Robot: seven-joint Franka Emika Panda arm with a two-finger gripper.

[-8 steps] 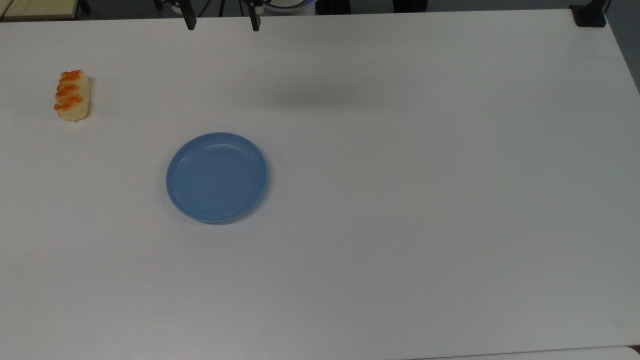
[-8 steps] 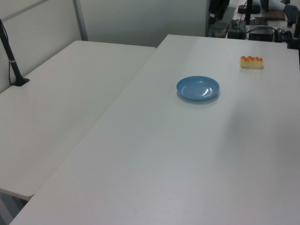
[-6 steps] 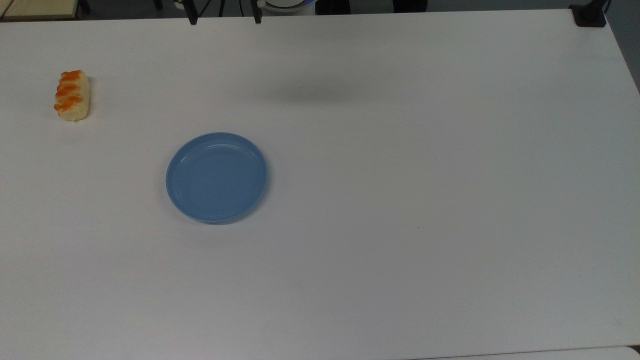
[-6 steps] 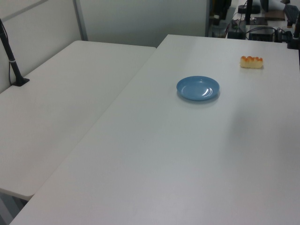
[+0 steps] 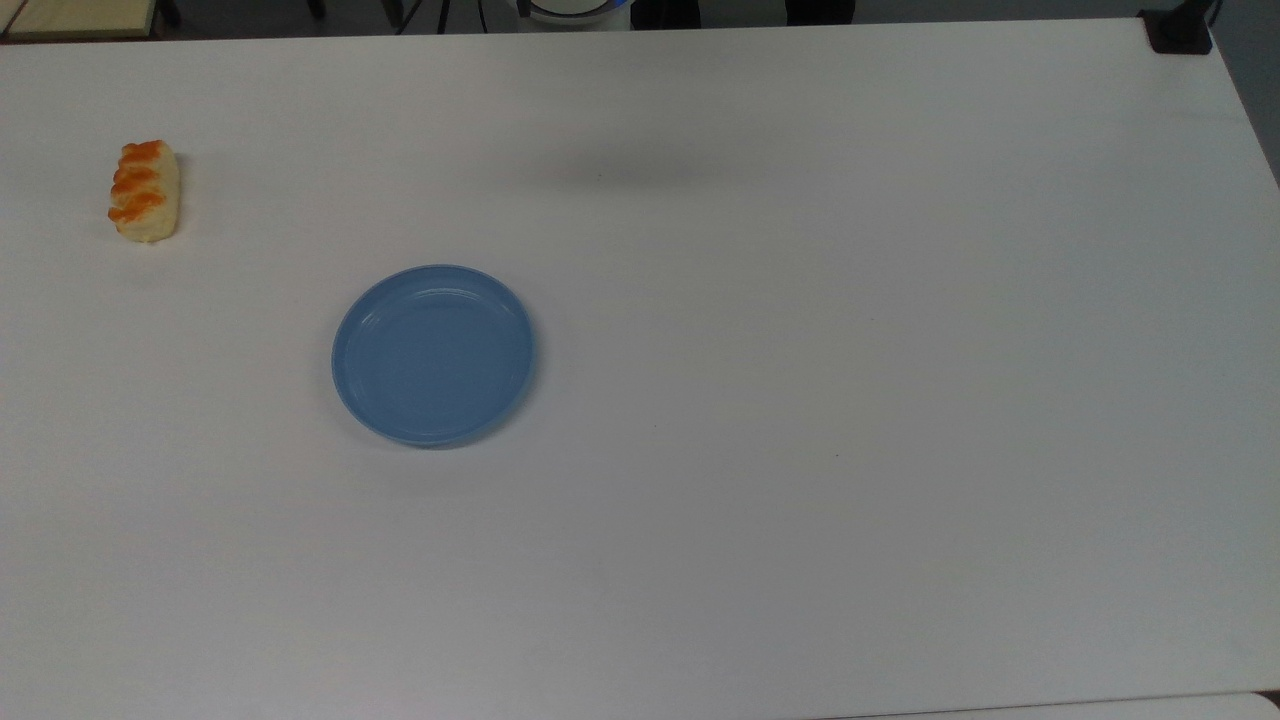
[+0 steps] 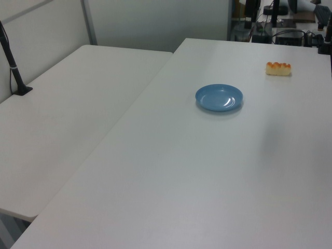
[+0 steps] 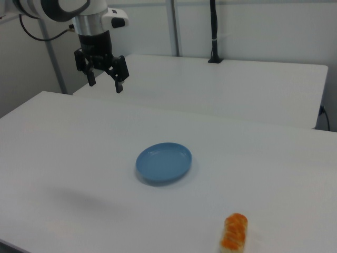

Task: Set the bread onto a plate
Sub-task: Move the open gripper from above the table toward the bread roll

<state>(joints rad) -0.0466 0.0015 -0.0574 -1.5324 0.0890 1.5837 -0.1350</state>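
Observation:
The bread [image 5: 145,191] is a small cream loaf with orange-brown bumps, lying on the white table near the top view's left edge; it also lies at the left view's upper right [image 6: 278,68] and the right view's bottom [image 7: 234,232]. The light-blue plate [image 5: 432,354] [image 6: 219,97] [image 7: 164,162] sits bare, well apart from the bread. In the right view my gripper [image 7: 105,81] hangs open high above the table at the upper left, its fingers pointing down with nothing between them, far from both plate and bread.
A second white table [image 6: 67,119] adjoins this one. A black clamp post [image 6: 15,72] stands on it, also visible as a post [image 7: 213,31] in the right view. A black mount [image 5: 1180,30] sits at the top view's upper right corner.
In the top view the gripper's fingertips at the top edge have slid up out of the picture; its shadow on the table moved with it. Bread and plate have not moved.

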